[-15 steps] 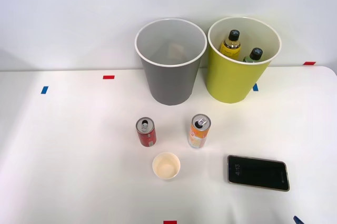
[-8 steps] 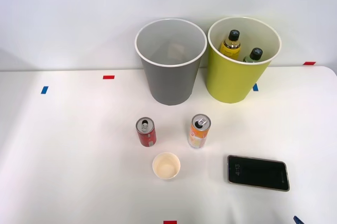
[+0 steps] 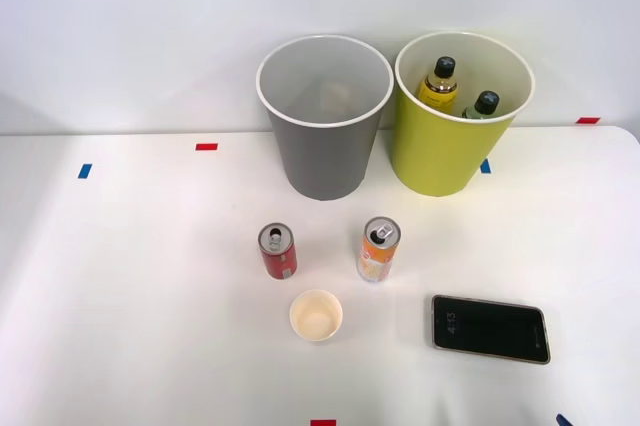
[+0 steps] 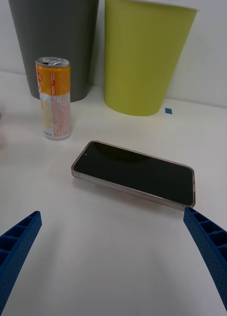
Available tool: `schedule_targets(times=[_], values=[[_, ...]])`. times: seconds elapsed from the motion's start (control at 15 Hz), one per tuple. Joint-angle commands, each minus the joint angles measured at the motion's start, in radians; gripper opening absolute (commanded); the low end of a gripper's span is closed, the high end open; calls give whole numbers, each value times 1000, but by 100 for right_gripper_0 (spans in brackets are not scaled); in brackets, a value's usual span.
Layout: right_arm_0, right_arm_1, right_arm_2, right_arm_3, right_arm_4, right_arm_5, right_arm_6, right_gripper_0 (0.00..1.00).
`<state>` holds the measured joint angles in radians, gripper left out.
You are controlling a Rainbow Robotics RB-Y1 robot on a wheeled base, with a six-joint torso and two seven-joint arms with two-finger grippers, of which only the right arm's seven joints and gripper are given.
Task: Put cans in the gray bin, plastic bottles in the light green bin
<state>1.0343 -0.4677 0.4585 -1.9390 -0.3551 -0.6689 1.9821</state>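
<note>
A: Gripper state?

B: Right gripper (image 4: 113, 256) spread wide, blue ribbed fingers (image 4: 17, 244) at the two corners of the wrist view, nothing between them, touching nothing. It hangs low over the table (image 3: 120, 286), a dark phone (image 4: 135, 170) lying flat just ahead of it.

A: Cans?

B: Both upright on the table, silver tops up. Orange-and-white can (image 3: 378, 249) in front of the gap between the bins; shorter red can (image 3: 278, 251) to its left, apart from it. A cream paper cup (image 3: 316, 315) sits nearer the robot, between the two, touching neither.

A: Bins and bottles?

B: Gray bin (image 3: 323, 118) and light green bin (image 3: 460, 116) side by side at the far edge by the wall, rims nearly touching. Yellow bottle (image 3: 438, 84) and green bottle (image 3: 482, 106), black caps, stand inside the light green bin. Something pale lies in the gray bin; cannot tell what.

A: Open room?

B: Wide bare table to the left. Phone lies right of the orange-and-white can, apart. Small tape marks dot the edges.
</note>
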Motion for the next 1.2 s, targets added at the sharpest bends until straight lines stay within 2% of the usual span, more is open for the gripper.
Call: schedule_targets(times=[0.07,0.33,0.53,0.8,1.2], values=[[-5,12,26,8,-5,-72,7,100],[-68,-19,46,-21,-79,-71,20,100],[-180,-78,123,-21,-208,-71,32,100],[-321,-146,189,-21,-340,-47,66,100],[-516,-111,187,-21,-424,140,115,100]])
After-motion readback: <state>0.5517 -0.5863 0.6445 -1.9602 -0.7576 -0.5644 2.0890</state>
